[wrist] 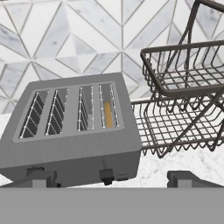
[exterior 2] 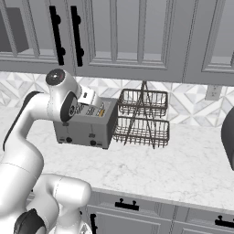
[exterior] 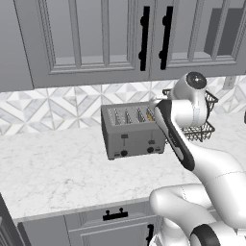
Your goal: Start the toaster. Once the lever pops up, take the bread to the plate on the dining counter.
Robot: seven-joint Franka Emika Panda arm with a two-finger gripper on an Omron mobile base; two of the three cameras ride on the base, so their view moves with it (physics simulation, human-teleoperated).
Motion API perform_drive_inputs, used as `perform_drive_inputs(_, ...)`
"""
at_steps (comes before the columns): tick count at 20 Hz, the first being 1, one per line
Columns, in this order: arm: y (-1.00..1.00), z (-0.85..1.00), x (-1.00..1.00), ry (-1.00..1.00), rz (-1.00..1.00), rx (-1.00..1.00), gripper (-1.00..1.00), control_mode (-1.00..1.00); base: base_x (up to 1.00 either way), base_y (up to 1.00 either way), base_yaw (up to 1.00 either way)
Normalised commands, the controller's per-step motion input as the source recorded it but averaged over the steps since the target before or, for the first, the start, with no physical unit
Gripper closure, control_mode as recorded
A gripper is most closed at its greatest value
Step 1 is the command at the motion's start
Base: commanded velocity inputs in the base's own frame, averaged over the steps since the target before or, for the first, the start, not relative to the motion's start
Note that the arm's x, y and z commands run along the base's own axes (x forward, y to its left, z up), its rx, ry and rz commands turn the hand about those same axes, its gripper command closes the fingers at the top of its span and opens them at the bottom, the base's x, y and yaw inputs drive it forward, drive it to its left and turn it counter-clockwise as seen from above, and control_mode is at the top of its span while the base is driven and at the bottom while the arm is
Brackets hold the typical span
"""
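Note:
The grey toaster [exterior: 132, 137] [exterior 2: 84, 130] [wrist: 70, 153] stands on the marble kitchen counter [exterior: 53, 168] against the tiled wall. A tan slice of bread [wrist: 108, 114] [exterior: 150, 115] sits low in its rightmost slot. Two dark levers show on the front, the right lever [wrist: 106, 176] just below that slot. My gripper [wrist: 114, 178] hovers above the toaster's front right part, open, with nothing between its fingertips [wrist: 41, 177]. The hand [exterior 2: 90, 98] points down and back at the slots. The plate and the dining counter are out of view.
A dark two-tier wire rack [exterior 2: 141, 119] [wrist: 183, 87] stands close to the toaster's right side. Grey upper cabinets [exterior: 96, 33] hang overhead. A dark rounded object [exterior 2: 228, 137] sits at the far right. Bare counter lies in front of the toaster.

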Motion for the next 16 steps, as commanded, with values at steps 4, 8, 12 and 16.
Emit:
perform_drive_inputs(4, 0.00, 0.00, 0.00, 0.00, 0.00, 0.00, -1.00, -1.00, 0.00, 0.00, 0.00)
perform_drive_inputs(8, 0.00, 0.00, 0.00, 0.00, 0.00, 0.00, -1.00, -1.00, 0.00, 0.00, 0.00)
perform_drive_inputs(12, 0.00, 0.00, 0.00, 0.00, 0.00, 0.00, -1.00, -1.00, 0.00, 0.00, 0.00)
perform_drive_inputs(16, 0.00, 0.00, 0.00, 0.00, 0.00, 0.00, -1.00, -1.00, 0.00, 0.00, 0.00)
